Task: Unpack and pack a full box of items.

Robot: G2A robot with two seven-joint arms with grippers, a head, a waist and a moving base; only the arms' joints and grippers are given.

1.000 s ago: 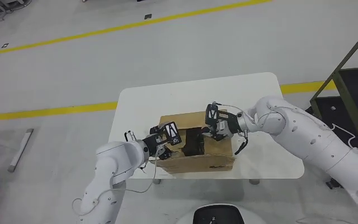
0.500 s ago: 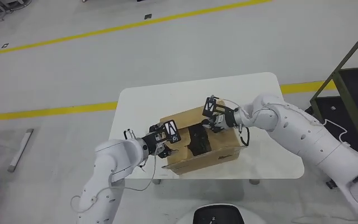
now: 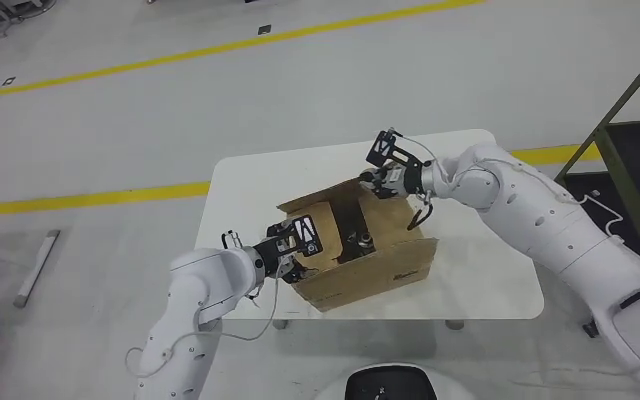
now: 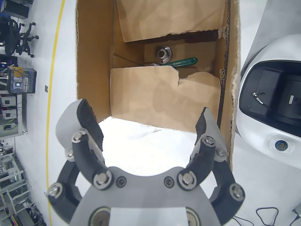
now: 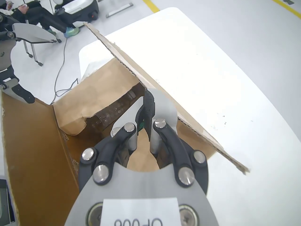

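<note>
We judge the step in hand to be opening the box [image 3: 385,278] so its contents can come out.

At the box's near corner our left gripper [image 4: 145,114] hangs with its 2 fingers wide apart, holding nothing. Its ribbed black pads [image 4: 90,118] would grip raw card well, so we would brace that near wall with them to stop the box sliding on the smooth white table [image 3: 460,160].

The box is plain brown corrugated card, standing askew to the table edge. Its 2 inner flaps [image 4: 164,95] are torn ragged and partly roof the opening. They look limp, and we would fold them aside gently at the crease.

Deep inside, on the box floor, lie a round steel ring [image 4: 164,54] with a centre bore and a green-handled wrench [image 4: 185,61], close together. Both are hard and probably heavy for their size.

At the box's far side our right gripper [image 5: 147,99] is shut and empty against the long outer flap [image 5: 122,58], fingers drawn together at its inner side. We would swing that flap outward about its hinge line and avoid hauling sideways, since the cut edge could rip.
</note>
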